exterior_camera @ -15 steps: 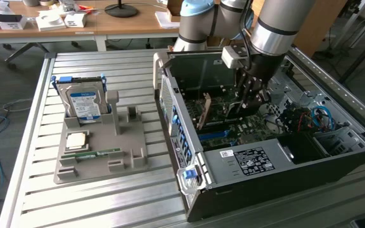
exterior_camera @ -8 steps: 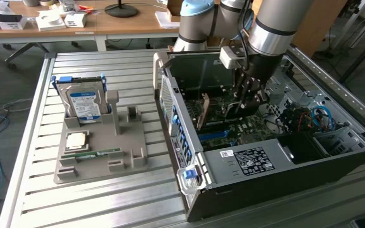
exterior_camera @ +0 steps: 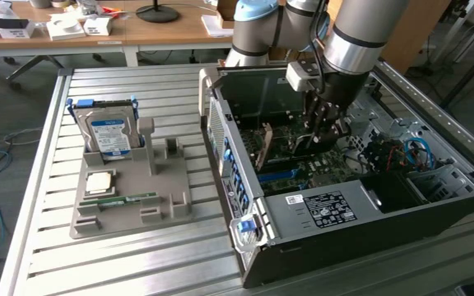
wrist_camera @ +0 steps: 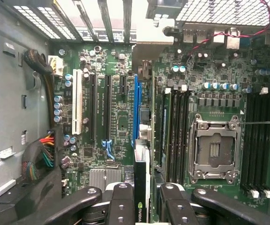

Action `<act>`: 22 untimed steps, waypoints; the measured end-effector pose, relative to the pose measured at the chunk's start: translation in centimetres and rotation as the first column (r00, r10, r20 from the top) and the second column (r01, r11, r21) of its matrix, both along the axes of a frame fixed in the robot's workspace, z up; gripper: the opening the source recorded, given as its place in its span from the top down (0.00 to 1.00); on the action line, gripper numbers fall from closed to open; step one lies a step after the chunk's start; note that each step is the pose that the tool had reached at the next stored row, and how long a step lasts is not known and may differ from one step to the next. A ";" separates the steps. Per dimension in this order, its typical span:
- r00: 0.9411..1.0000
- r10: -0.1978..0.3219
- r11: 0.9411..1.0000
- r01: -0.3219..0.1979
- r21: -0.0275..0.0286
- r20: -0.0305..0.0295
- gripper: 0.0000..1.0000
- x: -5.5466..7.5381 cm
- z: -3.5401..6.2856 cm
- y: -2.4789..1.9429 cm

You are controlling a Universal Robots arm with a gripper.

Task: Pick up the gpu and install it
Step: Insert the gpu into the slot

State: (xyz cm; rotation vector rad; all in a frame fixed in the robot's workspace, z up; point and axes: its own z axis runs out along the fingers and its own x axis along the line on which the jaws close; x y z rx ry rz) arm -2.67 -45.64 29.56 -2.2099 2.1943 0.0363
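Observation:
My gripper (exterior_camera: pixel 323 131) reaches down into the open PC case (exterior_camera: pixel 220 132), over the motherboard (exterior_camera: pixel 328 169). It is shut on the gpu (exterior_camera: pixel 303 145), a thin dark card held upright. In the wrist view the gpu (wrist_camera: pixel 141 180) shows edge-on between the two black fingers (wrist_camera: pixel 120 201), with a logo on its near end. The card runs alongside the long blue slot (wrist_camera: pixel 135 103), and its metal bracket (wrist_camera: pixel 156 35) is at the case's rear wall. Whether the card's edge is down in a slot I cannot tell.
A grey fixture (exterior_camera: pixel 167 206) on the slatted table holds a blue-labelled hard drive (exterior_camera: pixel 109 132), a CPU (exterior_camera: pixel 99 180) and a green RAM stick (exterior_camera: pixel 118 200). Inside the case are the empty CPU socket (wrist_camera: pixel 215 150), black memory slots (wrist_camera: pixel 174 131) and cable bundles (wrist_camera: pixel 41 157).

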 end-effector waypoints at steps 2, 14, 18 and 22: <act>1.000 0.000 1.000 0.000 0.000 0.000 0.74 -0.2 -0.01 0.00; 1.000 0.000 1.000 0.000 0.000 0.000 0.74 -0.6 -0.53 -0.03; 1.000 0.000 1.000 0.000 0.000 0.000 0.74 -0.8 -0.57 -0.03; 1.000 0.000 1.000 0.000 0.000 0.000 0.74 -1.1 -0.60 -0.08</act>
